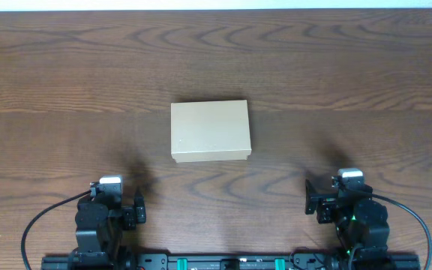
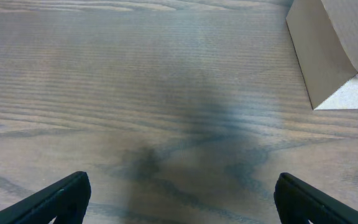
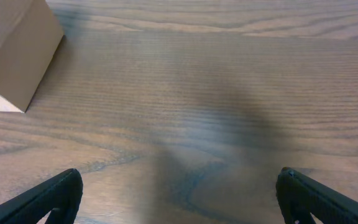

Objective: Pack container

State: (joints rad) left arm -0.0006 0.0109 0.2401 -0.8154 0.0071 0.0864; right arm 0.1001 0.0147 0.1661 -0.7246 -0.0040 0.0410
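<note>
So right now the container point(image 1: 211, 131) is sitting closed, or at least with its flap lid down flat, pretty much dead centre on the wood counter point(image 1: 351, 67). From overhead it's just a plain brown cardboard top, nothing on it. Both arms are parked at the near edge, well apart from the box: the left gripper point(image 1: 136, 210) off to its near-left, the right gripper point(image 1: 315, 201) off to its near-right.

Both sets of jaws are spread wide with nothing between them. In the left wrist view the two fingertips point(image 2: 61, 196) sit at the far corners of the frame with bare counter between, and a corner of the container point(image 2: 328, 50) pokes in at top right. Same story on the right wrist: fingertips point(image 3: 309, 193) wide apart, box corner point(image 3: 14, 50) at top left.

My read is that nothing has really started, or else it's all done and shut. Can't tell which, since I can't see inside the box, and there are no loose items on the counter in any view to pack.

If it's the start, the next move probably means one arm reaching forward to the front edge of the lid, getting a finger under the flap and lifting it, while the other steadies the box so it doesn't skate across the counter. Light cardboard slides easily, I'd guess.
</note>
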